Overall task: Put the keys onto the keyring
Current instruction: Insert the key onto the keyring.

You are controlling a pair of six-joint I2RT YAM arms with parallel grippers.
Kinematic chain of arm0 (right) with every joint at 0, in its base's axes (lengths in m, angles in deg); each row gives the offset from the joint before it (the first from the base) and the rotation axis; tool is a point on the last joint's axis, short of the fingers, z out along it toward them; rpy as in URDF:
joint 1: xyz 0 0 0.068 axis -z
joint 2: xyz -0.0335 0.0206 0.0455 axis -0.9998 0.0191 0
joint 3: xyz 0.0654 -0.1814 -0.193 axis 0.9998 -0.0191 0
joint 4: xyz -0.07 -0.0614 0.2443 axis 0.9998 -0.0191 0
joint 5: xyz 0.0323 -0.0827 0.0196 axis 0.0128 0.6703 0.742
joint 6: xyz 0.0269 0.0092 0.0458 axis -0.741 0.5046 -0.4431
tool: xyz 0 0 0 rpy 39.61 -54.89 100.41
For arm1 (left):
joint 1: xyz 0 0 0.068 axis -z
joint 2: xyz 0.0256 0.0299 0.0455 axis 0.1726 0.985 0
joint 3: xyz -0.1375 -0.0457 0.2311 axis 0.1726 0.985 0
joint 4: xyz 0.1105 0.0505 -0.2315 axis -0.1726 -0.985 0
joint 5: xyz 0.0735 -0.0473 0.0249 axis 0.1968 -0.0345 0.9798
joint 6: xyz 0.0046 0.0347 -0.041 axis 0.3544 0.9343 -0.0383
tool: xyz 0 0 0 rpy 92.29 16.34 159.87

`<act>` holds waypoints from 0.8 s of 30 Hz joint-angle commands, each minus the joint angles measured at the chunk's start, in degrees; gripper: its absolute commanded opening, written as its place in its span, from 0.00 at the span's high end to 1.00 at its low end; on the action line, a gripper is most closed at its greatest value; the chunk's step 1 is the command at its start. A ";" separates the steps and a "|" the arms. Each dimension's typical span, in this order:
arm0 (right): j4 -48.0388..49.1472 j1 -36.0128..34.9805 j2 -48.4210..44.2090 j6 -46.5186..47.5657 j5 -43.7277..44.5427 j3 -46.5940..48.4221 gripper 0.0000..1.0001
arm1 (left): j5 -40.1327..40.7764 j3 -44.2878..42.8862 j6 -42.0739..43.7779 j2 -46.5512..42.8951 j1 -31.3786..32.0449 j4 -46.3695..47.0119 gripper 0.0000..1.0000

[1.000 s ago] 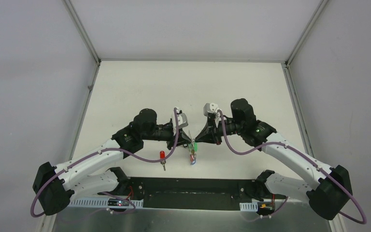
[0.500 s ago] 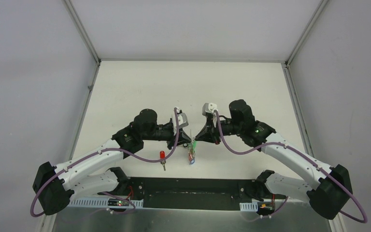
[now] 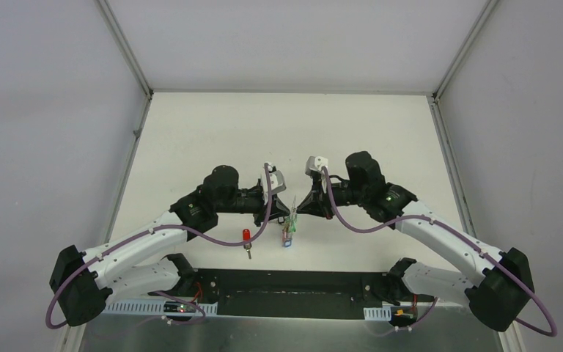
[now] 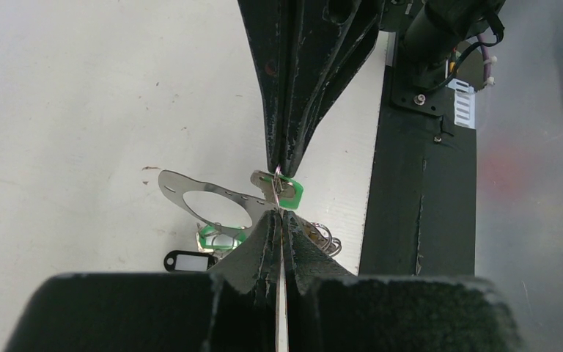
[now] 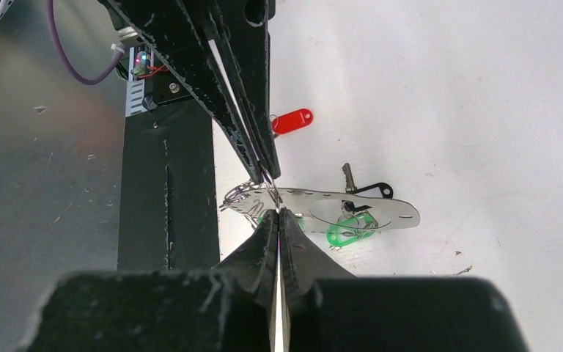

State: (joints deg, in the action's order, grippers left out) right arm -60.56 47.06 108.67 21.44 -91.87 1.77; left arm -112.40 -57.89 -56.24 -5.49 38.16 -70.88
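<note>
The keyring (image 4: 190,192) is a flat grey metal loop hanging between both grippers above the table, also in the right wrist view (image 5: 399,213). My left gripper (image 4: 279,213) is shut on its edge. Facing it tip to tip, my right gripper (image 5: 278,212) is shut on a green-headed key (image 4: 291,193) at the ring's end. From above the two grippers (image 3: 289,213) (image 3: 298,210) meet at the table's near middle, the bunch dangling below them. A red-headed key (image 3: 247,235) (image 5: 292,121) lies loose on the table to the left.
A green tag (image 4: 216,235), a black tag with a white label (image 4: 190,260) and small wire rings (image 4: 328,240) hang from the keyring. The black base plate (image 3: 293,290) lies just behind the near table edge. Grey enclosure walls stand on three sides.
The right arm has edged slightly left, and the hanging bunch has shifted a little left with it. Both grippers stay shut.
</note>
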 commanded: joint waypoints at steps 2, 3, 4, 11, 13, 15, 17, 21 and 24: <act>0.77 -0.03 0.53 -0.82 2.29 2.49 1.00 | -0.34 -1.47 0.84 -2.03 1.15 2.48 1.00; 0.59 -0.07 0.60 -1.01 2.51 2.63 1.00 | -0.25 -1.45 0.85 -2.11 1.15 2.42 1.00; 0.42 -0.08 0.62 -1.06 2.62 2.58 1.00 | -0.14 -1.40 0.86 -2.25 1.20 2.40 1.00; 0.38 -0.08 0.79 -2.02 3.38 2.84 0.89 | 0.23 -1.18 0.85 -2.83 1.25 2.31 1.00; 0.38 -0.07 0.89 -2.77 3.77 3.14 0.73 | 0.39 -1.18 0.86 -2.99 1.28 2.31 1.00; 0.33 -0.08 0.42 -3.00 3.67 3.26 0.57 | 0.41 -1.18 0.93 -3.12 1.30 2.31 1.00; 0.60 -0.07 -0.47 -2.75 3.75 2.91 0.45 | 0.49 -1.18 1.03 -3.25 1.30 2.30 1.00; 3.86 -0.08 -4.00 -2.90 4.89 0.25 0.19 | 0.57 -1.18 1.19 -3.35 1.38 2.31 1.00; 7.18 -0.08 -7.09 -3.23 4.72 -2.26 0.01 | 0.58 -1.18 1.21 -3.41 1.39 2.31 1.00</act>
State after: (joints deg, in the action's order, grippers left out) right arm -59.80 47.04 106.64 18.44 -87.74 1.38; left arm -111.83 -57.89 -55.67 -7.21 38.88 -70.97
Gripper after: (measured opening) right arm 0.931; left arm 0.009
